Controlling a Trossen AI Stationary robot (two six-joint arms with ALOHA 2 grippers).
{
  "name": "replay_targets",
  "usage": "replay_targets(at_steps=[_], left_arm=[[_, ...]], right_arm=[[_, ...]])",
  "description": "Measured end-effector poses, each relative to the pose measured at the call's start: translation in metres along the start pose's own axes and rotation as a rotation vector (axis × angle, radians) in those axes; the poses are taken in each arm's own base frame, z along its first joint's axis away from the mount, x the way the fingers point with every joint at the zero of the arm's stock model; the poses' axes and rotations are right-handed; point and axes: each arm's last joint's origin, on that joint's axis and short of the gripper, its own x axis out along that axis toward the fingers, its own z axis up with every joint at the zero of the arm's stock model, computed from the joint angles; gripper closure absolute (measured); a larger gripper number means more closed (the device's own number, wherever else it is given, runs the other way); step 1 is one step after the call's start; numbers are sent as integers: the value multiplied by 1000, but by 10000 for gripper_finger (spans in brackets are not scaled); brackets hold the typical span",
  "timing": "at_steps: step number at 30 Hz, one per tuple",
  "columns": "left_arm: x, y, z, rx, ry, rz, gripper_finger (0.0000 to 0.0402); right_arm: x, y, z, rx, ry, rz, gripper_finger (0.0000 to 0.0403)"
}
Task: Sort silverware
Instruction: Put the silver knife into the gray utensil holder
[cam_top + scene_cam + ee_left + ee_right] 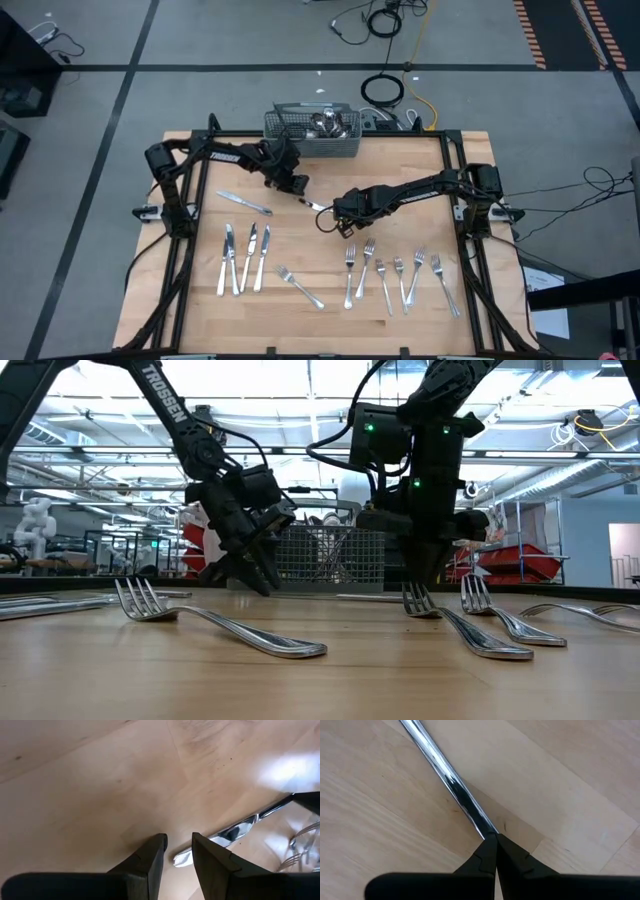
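On the table [320, 300], a knife [451, 785] sits pinched in the right claw [492, 840].

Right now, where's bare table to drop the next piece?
Free: near-left corner left of the knife row; strip between the lone fork and the fork group; far-right area below the basket. Crowded: centre, where the left gripper and the right gripper meet.

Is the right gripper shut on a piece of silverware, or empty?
Shut on one: in the right wrist view the right gripper pinches the end of a slim shiny metal handle lying across the wooden table.
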Motion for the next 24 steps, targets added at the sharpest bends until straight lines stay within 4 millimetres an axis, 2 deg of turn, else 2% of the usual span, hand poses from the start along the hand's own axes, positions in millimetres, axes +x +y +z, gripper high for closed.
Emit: replay_targets(at_steps=[7,18,24], left_arm=[[4,-8,-8,83,-12,81,286],[2,-5,-6,65,9,52,286],[-3,0,-2,38,21,26,286]], right_arm=[[0,1,1,3,-25,3,403],[1,1,4,27,-38,7,403],[11,3,3,31,-22,-16,403]])
